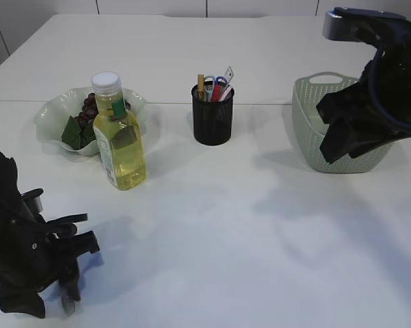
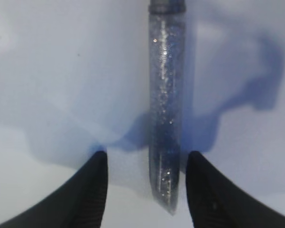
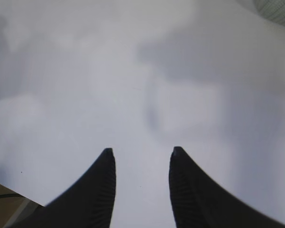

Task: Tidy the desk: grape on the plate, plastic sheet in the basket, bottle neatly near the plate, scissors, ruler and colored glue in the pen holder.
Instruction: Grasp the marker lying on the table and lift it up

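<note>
A clear glitter-filled colored glue tube point(image 2: 166, 118) lies on the white table, its pointed end between the fingers of my left gripper point(image 2: 147, 154). The jaws stand open around it, the tube closer to the right finger point(image 2: 204, 190). In the exterior view that gripper point(image 1: 68, 297) is low at the front left. My right gripper point(image 3: 141, 152) is open and empty over bare table, hanging in front of the basket point(image 1: 306, 130). Grapes point(image 1: 87, 111) lie in the green plate point(image 1: 51, 113), with the yellow bottle point(image 1: 122, 140) upright beside it. Scissors point(image 1: 212, 83) and a ruler-like strip point(image 1: 200, 85) stand in the black pen holder point(image 1: 213, 117). The plastic sheet is out of view.
The right arm point(image 1: 376, 96) covers much of the basket's front and right side. The bottle stands just in front of the plate's right edge. The pen holder is at the middle back. A table seam runs across behind the plate.
</note>
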Controlling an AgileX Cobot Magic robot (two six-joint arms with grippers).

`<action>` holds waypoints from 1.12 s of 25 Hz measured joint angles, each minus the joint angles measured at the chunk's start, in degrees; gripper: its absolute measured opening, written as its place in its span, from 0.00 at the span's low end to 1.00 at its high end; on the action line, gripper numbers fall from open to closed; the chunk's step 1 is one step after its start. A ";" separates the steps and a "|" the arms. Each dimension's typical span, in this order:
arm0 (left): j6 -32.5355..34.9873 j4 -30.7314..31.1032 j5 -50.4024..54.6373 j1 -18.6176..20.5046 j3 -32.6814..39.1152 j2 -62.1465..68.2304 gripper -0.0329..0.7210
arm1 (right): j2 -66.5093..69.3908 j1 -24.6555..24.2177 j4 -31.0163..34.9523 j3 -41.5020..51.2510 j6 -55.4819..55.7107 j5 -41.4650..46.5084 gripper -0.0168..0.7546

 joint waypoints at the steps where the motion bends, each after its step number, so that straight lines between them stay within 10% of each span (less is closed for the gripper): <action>1: 0.00 0.00 0.10 0.00 0.00 -0.07 0.53 | 0.00 0.00 0.00 0.00 0.00 0.00 0.43; 12: -0.11 0.00 0.10 0.00 -0.09 0.16 0.19 | 0.00 0.02 0.00 0.00 -0.23 0.00 0.43; 28: 1.38 0.00 0.41 0.00 -0.22 0.16 0.15 | 0.00 0.02 0.00 0.00 -0.33 0.03 0.43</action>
